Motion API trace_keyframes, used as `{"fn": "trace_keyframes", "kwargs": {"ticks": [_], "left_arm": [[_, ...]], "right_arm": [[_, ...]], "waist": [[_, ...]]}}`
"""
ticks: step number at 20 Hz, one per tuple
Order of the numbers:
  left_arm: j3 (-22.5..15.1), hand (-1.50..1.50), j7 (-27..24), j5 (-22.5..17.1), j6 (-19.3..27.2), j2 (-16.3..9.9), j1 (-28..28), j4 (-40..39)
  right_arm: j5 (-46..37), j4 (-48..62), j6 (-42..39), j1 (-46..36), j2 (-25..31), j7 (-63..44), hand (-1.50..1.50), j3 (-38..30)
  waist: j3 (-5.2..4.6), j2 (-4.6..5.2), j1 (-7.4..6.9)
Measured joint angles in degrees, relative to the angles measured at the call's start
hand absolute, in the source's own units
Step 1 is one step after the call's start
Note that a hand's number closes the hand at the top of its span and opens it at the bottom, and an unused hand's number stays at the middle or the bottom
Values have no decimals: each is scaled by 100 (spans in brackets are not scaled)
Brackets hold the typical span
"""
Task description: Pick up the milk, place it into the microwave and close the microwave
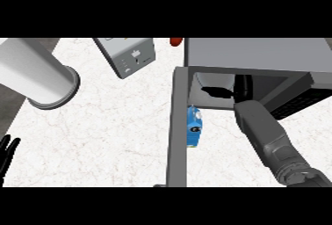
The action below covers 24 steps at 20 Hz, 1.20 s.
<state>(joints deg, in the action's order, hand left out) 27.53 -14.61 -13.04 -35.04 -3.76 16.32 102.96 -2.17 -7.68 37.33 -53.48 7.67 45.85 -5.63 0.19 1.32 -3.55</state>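
One view only, from the head, looking steeply down on the counter (110, 140). The microwave (259, 57) sits near, at the upper right, its open door (178, 132) running edge-on down from it toward the lower edge. Left of the microwave lies bare counter; the right forearm (272, 140) enters from below, right of the door.

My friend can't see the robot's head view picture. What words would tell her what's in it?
The robot's right hand reaches inside the open grey microwave, while the blue milk carton lies on the white marble counter beside the open microwave door. The left hand rests open at the left edge.
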Motion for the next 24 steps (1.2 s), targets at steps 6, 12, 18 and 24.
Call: {"fn": "trace_keyframes", "kwargs": {"ticks": [6,12,18,24], "left_arm": [[-45,-150,116,-1,-66,12,162,229],[-420,-150,143,-21,-439,142,355,321],[-754,-150,279,-121,-746,199,476,451],[-1175,-150,433,71,-864,286,437,681]], "right_arm": [[227,-213,-578,405,-195,396,-150,-213],[392,-491,-1284,877,-513,686,-150,-267],[625,-958,-2215,1573,-685,941,-150,-28],[772,-1953,-2735,2598,-726,966,-150,422]], "waist": [[-7,-59,136],[-13,-111,263],[-17,-158,353],[-24,-190,458]]}}
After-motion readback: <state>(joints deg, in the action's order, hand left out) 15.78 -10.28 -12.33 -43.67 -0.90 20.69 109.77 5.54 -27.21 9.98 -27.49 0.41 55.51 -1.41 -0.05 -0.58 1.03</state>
